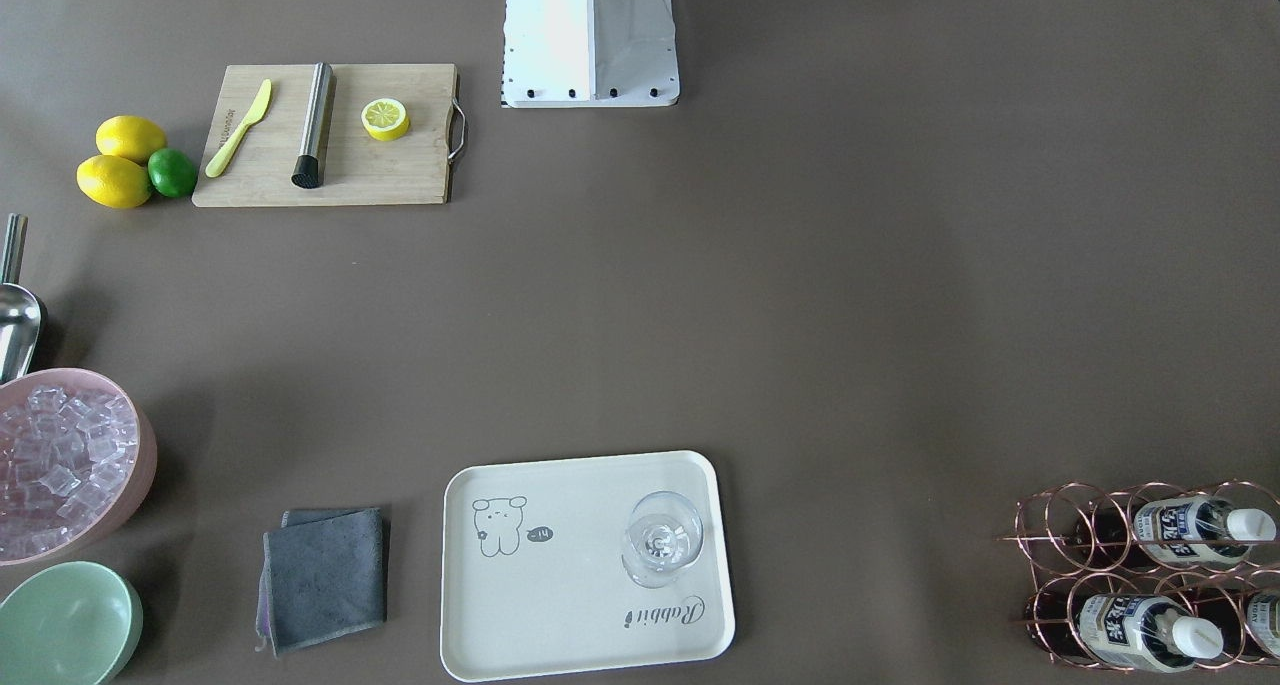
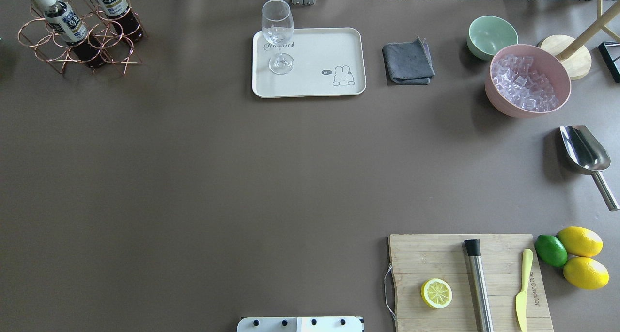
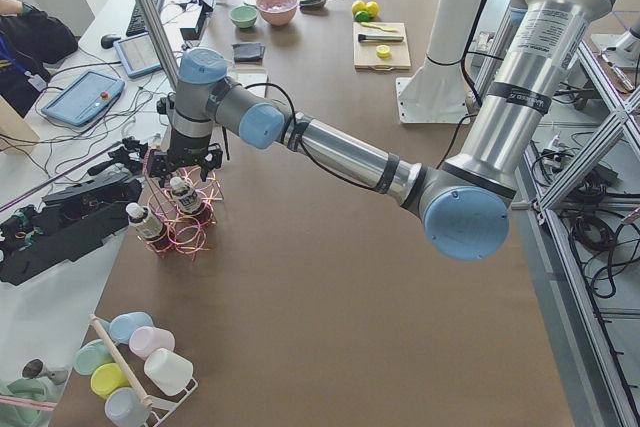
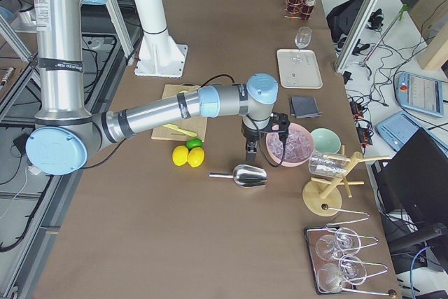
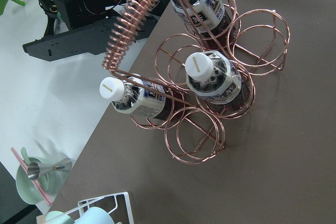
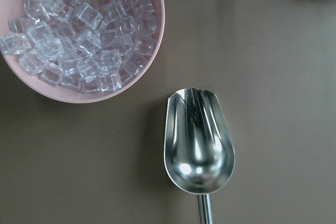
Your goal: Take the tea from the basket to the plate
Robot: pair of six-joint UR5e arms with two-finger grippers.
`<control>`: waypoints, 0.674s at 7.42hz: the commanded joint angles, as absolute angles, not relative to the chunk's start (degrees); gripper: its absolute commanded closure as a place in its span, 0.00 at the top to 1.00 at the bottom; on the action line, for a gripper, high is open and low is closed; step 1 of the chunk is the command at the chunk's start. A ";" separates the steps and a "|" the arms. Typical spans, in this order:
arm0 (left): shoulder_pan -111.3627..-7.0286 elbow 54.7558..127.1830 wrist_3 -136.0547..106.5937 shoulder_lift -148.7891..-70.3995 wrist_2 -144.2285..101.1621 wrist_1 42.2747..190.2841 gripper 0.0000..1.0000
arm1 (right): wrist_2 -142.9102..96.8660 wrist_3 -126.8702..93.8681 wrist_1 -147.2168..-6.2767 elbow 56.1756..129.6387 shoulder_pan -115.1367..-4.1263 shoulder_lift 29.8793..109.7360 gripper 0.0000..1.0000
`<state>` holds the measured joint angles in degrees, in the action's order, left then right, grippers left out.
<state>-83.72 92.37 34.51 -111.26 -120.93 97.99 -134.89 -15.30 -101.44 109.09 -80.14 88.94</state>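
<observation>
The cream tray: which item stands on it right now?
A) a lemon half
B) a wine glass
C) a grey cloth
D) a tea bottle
B: a clear wine glass stands upright near one end of the tray, and nothing else is on it.

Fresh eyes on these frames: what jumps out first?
The rose-gold wire basket at the table's far left corner, holding three small clear bottles of dark tea, with the left gripper hanging over it. Next, the pink bowl of ice cubes on the far right side, a shiny steel scoop lying beside it. A cream rectangular tray at the far edge carries only a clear wine glass.
</observation>
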 commanded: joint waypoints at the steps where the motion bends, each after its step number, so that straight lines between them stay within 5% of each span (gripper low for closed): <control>1: -81.48 84.33 36.38 -118.88 -119.01 97.21 0.98 | -134.91 -21.95 -101.43 110.48 -74.90 85.62 0.99; 5: -82.35 75.42 39.37 -129.18 -121.53 89.24 0.98 | -135.00 -26.19 -101.86 110.92 -71.90 82.45 0.99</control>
<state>-82.01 78.48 39.01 -124.93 -119.61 93.37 -134.98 -25.38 -101.75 110.84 -72.66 83.79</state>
